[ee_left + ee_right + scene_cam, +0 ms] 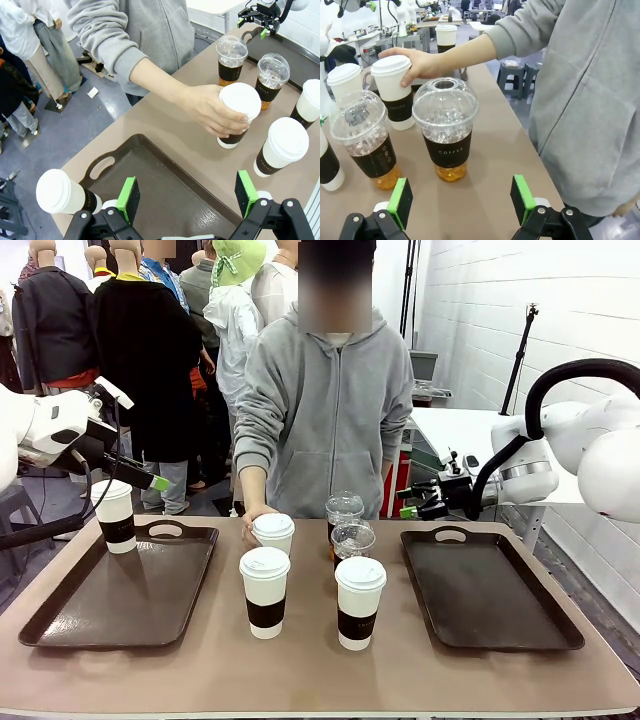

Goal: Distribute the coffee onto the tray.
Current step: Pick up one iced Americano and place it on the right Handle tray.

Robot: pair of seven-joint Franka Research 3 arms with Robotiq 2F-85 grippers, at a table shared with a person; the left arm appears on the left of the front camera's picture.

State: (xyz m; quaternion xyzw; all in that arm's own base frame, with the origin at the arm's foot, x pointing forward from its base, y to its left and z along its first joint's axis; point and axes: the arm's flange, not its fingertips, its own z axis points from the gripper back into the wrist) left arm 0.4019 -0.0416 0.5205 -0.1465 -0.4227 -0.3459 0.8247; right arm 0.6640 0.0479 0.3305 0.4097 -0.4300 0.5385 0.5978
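Person's hand (210, 112) clasping lidded cup (242, 100) (brown-sleeved), on table (165, 135)

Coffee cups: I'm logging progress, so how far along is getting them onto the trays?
Done: one paper cup stands on the left tray. In hand: the person's hand grips a second paper cup on the table; the left gripper and right gripper are open, holding nothing. Left: that cup, two more paper cups and two dome-lidded cups, all standing between the left tray and the right tray.

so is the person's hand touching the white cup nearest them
Touching. The left wrist view shows the hand wrapped around the white cup.
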